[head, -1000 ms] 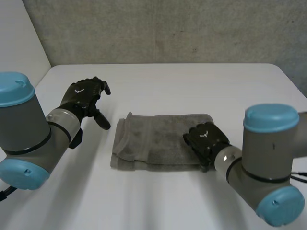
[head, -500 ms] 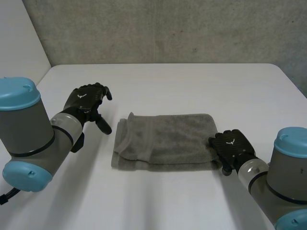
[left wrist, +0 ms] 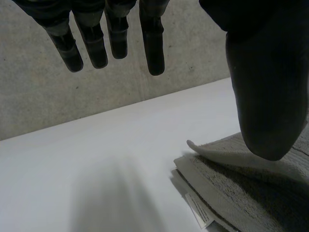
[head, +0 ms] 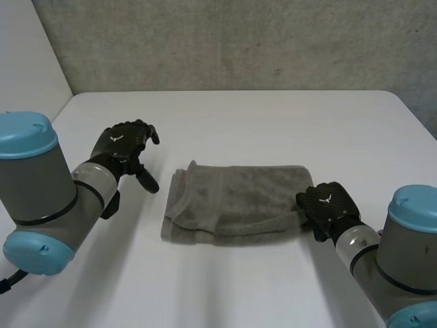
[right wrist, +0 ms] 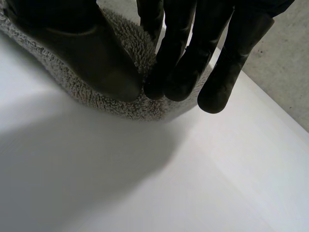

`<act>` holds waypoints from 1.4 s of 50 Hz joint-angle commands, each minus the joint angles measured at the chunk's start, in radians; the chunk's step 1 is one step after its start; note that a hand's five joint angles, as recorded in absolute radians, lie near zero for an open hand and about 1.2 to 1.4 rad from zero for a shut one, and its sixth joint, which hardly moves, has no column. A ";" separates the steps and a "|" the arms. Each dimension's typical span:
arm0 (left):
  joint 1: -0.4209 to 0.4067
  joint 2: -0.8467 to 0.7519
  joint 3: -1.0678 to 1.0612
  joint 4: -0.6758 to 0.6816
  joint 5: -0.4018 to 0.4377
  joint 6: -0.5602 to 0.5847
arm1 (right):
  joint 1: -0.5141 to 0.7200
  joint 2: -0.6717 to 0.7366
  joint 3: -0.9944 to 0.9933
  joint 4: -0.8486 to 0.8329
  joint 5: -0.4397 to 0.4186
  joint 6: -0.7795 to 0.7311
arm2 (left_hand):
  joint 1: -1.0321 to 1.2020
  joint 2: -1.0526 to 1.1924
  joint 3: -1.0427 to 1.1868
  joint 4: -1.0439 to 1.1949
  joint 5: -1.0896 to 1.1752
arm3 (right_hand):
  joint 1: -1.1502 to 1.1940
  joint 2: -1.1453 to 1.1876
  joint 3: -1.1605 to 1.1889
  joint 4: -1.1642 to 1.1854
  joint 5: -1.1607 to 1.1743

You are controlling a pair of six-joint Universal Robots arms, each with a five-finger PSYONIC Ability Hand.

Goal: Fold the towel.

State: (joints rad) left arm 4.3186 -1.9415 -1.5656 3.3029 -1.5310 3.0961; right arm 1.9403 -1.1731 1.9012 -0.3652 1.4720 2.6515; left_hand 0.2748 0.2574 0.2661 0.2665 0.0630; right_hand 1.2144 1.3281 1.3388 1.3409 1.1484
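The grey towel lies folded in layers on the middle of the white desk, with its stacked edges turned toward the left arm. It carries no writing that can be read. A small white mark on the back of the right robot hand is too small to read. That hand sits at the towel's right edge, its thumb and fingers drawn together and pinching the terry edge between them. The left robot hand hovers above the desk, to the left of the towel and apart from it, with fingers straight and thumb spread wide, holding nothing. A grey concrete wall stands behind the desk.
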 commanded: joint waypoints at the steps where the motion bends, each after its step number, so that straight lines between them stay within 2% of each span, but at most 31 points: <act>1: 0.001 0.013 0.015 -0.003 0.000 -0.001 | 0.000 -0.020 -0.095 0.044 0.004 -0.025 | -0.079 -0.062 -0.070 -0.071 -0.042 | 0.182 0.068 0.058 0.055 0.073; 5: 0.000 0.033 0.041 -0.005 -0.001 -0.002 | 0.028 -0.031 -0.183 0.135 -0.013 -0.047 | -0.079 -0.062 -0.070 -0.071 -0.042 | 0.182 0.068 0.058 0.055 0.073; 7: 0.000 0.044 0.051 -0.005 -0.001 -0.002 | 0.142 -0.025 -0.301 0.227 -0.035 -0.038 | -0.079 -0.062 -0.070 -0.071 -0.042 | 0.182 0.068 0.058 0.055 0.073; 8: 0.000 0.052 0.062 -0.005 -0.001 -0.002 | 0.143 -0.025 -0.301 0.227 -0.035 -0.038 | -0.082 -0.064 -0.073 -0.073 -0.045 | 0.182 0.068 0.058 0.055 0.073; 10: 0.000 0.056 0.073 -0.005 -0.001 -0.002 | 0.274 0.022 -0.425 0.290 -0.033 -0.019 | -0.079 -0.062 -0.070 -0.071 -0.042 | 0.182 0.068 0.058 0.055 0.073; 11: 0.001 0.059 0.082 -0.005 -0.001 -0.004 | 0.275 0.023 -0.425 0.290 -0.033 -0.019 | -0.079 -0.062 -0.070 -0.071 -0.042 | 0.182 0.068 0.058 0.055 0.073; 13: 0.003 0.064 0.093 -0.005 -0.001 -0.008 | 0.380 0.091 -0.534 0.327 -0.025 0.001 | -0.079 -0.062 -0.070 -0.071 -0.042 | 0.182 0.068 0.058 0.055 0.073; 16: 0.006 0.064 0.107 -0.005 -0.001 -0.031 | 0.433 0.122 -0.579 0.338 -0.019 0.013 | -0.079 -0.062 -0.070 -0.071 -0.042 | 0.182 0.068 0.058 0.055 0.073; 18: 0.012 0.064 0.110 -0.005 -0.001 -0.049 | 0.526 0.197 -0.654 0.345 -0.001 0.028 | -0.082 -0.064 -0.073 -0.073 -0.045 | 0.182 0.068 0.058 0.055 0.073; 23: 0.016 0.059 0.127 -0.006 -0.001 -0.097 | 0.597 0.297 -0.731 0.347 0.036 0.028 | -0.079 -0.062 -0.070 -0.071 -0.042 | 0.182 0.068 0.058 0.055 0.073; 25: 0.016 0.053 0.128 -0.006 0.000 -0.106 | 0.601 0.317 -0.744 0.347 0.059 0.028 | -0.079 -0.062 -0.070 -0.071 -0.042 | 0.136 0.023 0.012 0.010 0.028; 26: 0.015 0.050 0.128 -0.006 0.000 -0.106 | 0.602 0.329 -0.752 0.347 0.082 0.030 | -0.079 -0.062 -0.070 -0.071 -0.042 | -0.079 -0.193 -0.204 -0.206 -0.188; 27: 0.013 0.047 0.127 -0.006 0.000 -0.106 | 0.602 0.329 -0.752 0.347 0.082 0.030 | -0.079 -0.062 -0.070 -0.071 -0.042 | -0.081 -0.195 -0.206 -0.208 -0.190; 29: 0.012 0.044 0.125 -0.006 0.000 -0.106 | 0.595 0.326 -0.749 0.350 0.120 0.041 | -0.079 -0.062 -0.070 -0.071 -0.042 | -0.844 -0.958 -0.968 -0.970 -0.952; 30: 0.012 0.038 0.125 -0.006 0.000 -0.106 | 0.595 0.326 -0.749 0.350 0.120 0.041 | -0.079 -0.062 -0.070 -0.071 -0.042 | -0.847 -0.961 -0.972 -0.974 -0.956; 32: 0.012 0.027 0.125 -0.006 0.000 -0.106 | 0.582 0.294 -0.729 0.351 0.152 0.070 | -0.079 -0.062 -0.070 -0.071 -0.042 | -1.040 -1.154 -1.164 -1.166 -1.148; 35: 0.006 0.007 0.125 -0.008 0.002 -0.109 | 0.565 0.257 -0.709 0.353 0.166 0.099 | -0.079 -0.062 -0.070 -0.071 -0.042 | -1.040 -1.154 -1.164 -1.166 -1.148; 37: 0.003 -0.003 0.124 -0.008 0.003 -0.111 | 0.508 0.173 -0.644 0.356 0.163 0.169 | -0.079 -0.062 -0.070 -0.071 -0.042 | -1.040 -1.154 -1.164 -1.166 -1.148; 42: -0.017 -0.028 0.111 -0.009 0.005 -0.113 | 0.398 0.087 -0.547 0.351 0.133 0.263 | -0.079 -0.062 -0.070 -0.071 -0.042 | -1.040 -1.154 -1.164 -1.166 -1.148; 46: -0.083 -0.039 0.096 -0.028 0.006 -0.106 | 0.342 0.075 -0.507 0.345 0.079 0.312 | -0.079 -0.062 -0.070 -0.071 -0.042 | -1.040 -1.154 -1.164 -1.166 -1.148; 48: -0.097 -0.039 0.088 -0.034 0.006 -0.102 | 0.301 0.081 -0.491 0.348 0.018 0.364 | -0.079 -0.062 -0.070 -0.071 -0.042 | -1.040 -1.154 -1.164 -1.166 -1.148; 51: -0.114 -0.039 0.075 -0.036 0.002 -0.097 | 0.287 0.107 -0.493 0.350 -0.025 0.418 | -0.079 -0.062 -0.070 -0.071 -0.042 | -1.040 -1.154 -1.164 -1.166 -1.148; 56: -0.120 -0.039 0.067 -0.034 0.000 -0.096 | 0.284 0.130 -0.495 0.354 -0.045 0.462 | -0.079 -0.062 -0.070 -0.071 -0.042 | -1.040 -1.154 -1.164 -1.166 -1.148; 66: -0.115 -0.031 0.091 -0.032 0.003 -0.100 | 0.295 0.128 -0.491 0.345 -0.021 0.464 | -0.076 -0.059 -0.067 -0.068 -0.039 | -1.040 -1.154 -1.164 -1.166 -1.148; 68: -0.120 -0.039 0.105 -0.034 0.011 -0.111 | 0.295 0.131 -0.493 0.342 -0.001 0.464 | -0.073 -0.056 -0.064 -0.065 -0.036 | -1.040 -1.154 -1.164 -1.166 -1.148; 70: -0.125 -0.048 0.111 -0.036 0.011 -0.114 | 0.289 0.141 -0.496 0.345 0.081 0.458 | -0.070 -0.053 -0.061 -0.062 -0.033 | -1.040 -1.154 -1.164 -1.166 -1.148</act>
State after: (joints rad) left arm 4.2000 -1.9768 -1.4760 3.2701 -1.5278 2.9944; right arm 2.2331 -1.0413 1.4089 -0.0175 1.4515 3.1183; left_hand 0.2702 0.2567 0.2661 0.2664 0.0629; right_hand 0.2235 0.2729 0.2467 0.2572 0.0577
